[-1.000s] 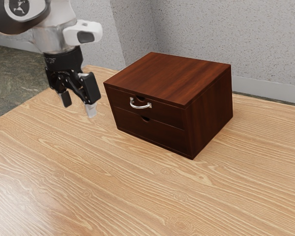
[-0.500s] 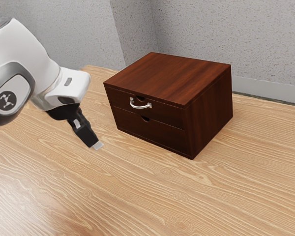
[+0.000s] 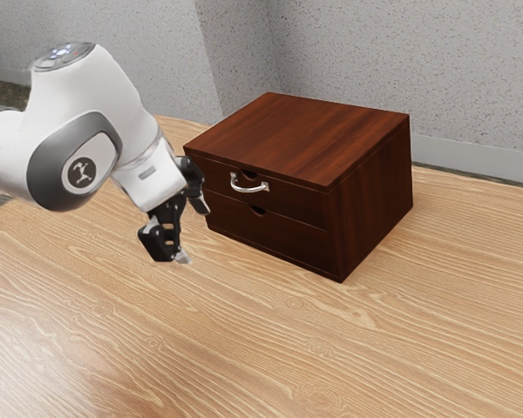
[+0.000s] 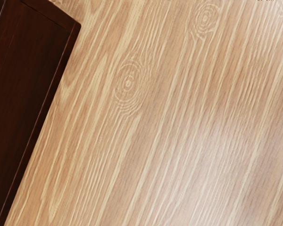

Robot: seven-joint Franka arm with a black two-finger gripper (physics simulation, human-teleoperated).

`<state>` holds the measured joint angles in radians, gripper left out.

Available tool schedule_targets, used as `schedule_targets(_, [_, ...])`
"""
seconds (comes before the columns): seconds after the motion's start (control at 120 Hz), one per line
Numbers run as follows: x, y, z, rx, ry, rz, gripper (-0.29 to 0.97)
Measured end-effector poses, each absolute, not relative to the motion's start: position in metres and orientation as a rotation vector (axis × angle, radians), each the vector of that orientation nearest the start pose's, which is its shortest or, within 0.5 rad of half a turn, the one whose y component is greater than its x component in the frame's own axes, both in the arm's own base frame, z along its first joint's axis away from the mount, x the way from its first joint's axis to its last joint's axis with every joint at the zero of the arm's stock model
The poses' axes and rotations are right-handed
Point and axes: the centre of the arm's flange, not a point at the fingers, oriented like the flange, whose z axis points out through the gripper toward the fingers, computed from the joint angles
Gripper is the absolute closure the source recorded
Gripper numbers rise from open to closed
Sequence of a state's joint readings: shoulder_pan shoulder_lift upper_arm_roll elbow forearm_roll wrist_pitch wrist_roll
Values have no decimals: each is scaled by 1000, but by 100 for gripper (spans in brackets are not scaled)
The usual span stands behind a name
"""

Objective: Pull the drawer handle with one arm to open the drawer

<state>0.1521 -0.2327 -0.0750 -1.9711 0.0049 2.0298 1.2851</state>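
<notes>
Now the open, empty gripper (image 3: 192, 232) hangs low; the handle (image 3: 248, 185) lies level, toward the exterior view's upper right.

deep reddish-brown wooden drawer cabinet (image 3: 305, 139) with faint darker streaks, shiny silver curved metal handle (image 3: 247, 185), pale honey-tan wooden table (image 3: 349, 348) with wavy grain and knot swirls, glossy white robot arm (image 3: 126, 104) with grey bands, speckly grey far wall (image 3: 436, 61)

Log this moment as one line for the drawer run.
phase: pre-grasp | gripper: open, low over table, in front of cabinet | handle: untouched | top drawer: shut
</notes>
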Motion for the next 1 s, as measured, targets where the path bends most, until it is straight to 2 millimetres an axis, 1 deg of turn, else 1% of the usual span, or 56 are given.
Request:
schedule_targets(0.125, [529,32,601,-2300,1803,-329,0])
schedule_targets(0.208, [537,37,598,-2252,1865,-334,0])
schedule_targets(0.3, [543,41,600,-2194,1917,-340,0])
schedule_targets(0.358, [554,44,600,-2161,1949,-342,0])
schedule_targets(0.458, [568,50,596,-2115,1994,-337,0])
schedule_targets(0.667, [594,68,577,-2076,2060,-324,0])
schedule_targets(0.742, [598,75,575,-2068,2067,-325,0])
schedule_targets(0.867, [598,87,576,-2067,2058,-327,0])
schedule_targets(1.0, [598,92,576,-2097,2015,-339,0])
